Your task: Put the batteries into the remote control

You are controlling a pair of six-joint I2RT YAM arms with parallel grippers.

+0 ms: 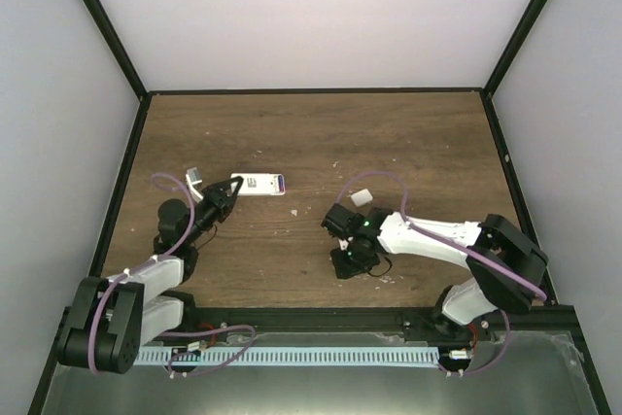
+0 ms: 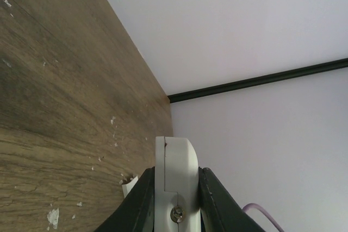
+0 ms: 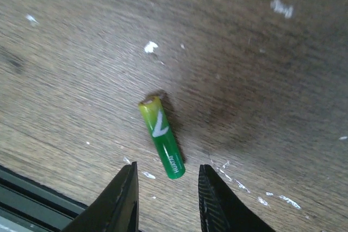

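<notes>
My left gripper is shut on the left end of the white remote control and holds it at the left of the table. A purple-blue battery shows at the remote's right end. In the left wrist view the remote stands edge-on, clamped between both fingers. My right gripper points down at the table near the front middle. In the right wrist view it is open, and the green battery lies on the wood, its near end between the fingertips and untouched. The top view hides this battery.
A small white square piece lies on the table just behind the right gripper; it also shows beside my left finger in the left wrist view. White flecks dot the wood. A black rail runs along the front edge.
</notes>
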